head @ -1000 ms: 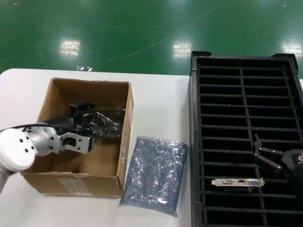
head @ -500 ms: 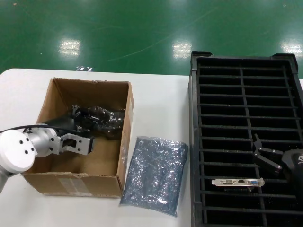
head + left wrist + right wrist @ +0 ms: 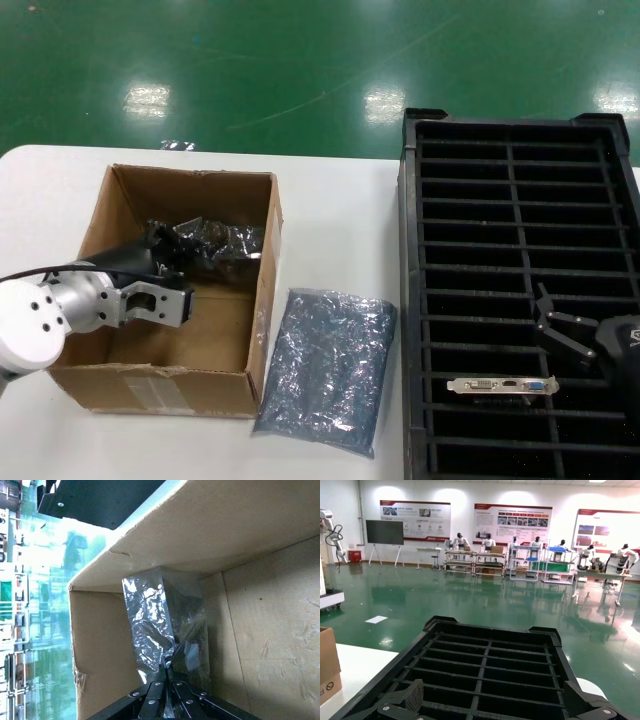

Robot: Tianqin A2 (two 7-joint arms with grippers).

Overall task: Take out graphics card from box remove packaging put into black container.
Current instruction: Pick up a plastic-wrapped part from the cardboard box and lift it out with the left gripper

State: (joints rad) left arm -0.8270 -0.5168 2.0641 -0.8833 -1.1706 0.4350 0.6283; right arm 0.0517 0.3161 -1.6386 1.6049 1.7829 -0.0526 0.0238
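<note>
The brown box stands at the left of the table. Inside it my left gripper is shut on a graphics card wrapped in dark shiny packaging; the left wrist view shows the fingers pinching the crinkled bag near the box's inner corner. An empty blue-grey bag lies flat on the table beside the box. One bare graphics card stands in a near slot of the black container, bracket up. My right gripper hovers open above the container's right side.
The container fills the table's right side, its other slots holding nothing. The white table shows between box and container. Green floor lies beyond the table's far edge.
My left gripper has drawn back slightly toward the box's left side, closing on the wrapped card. The right arm has not moved.
</note>
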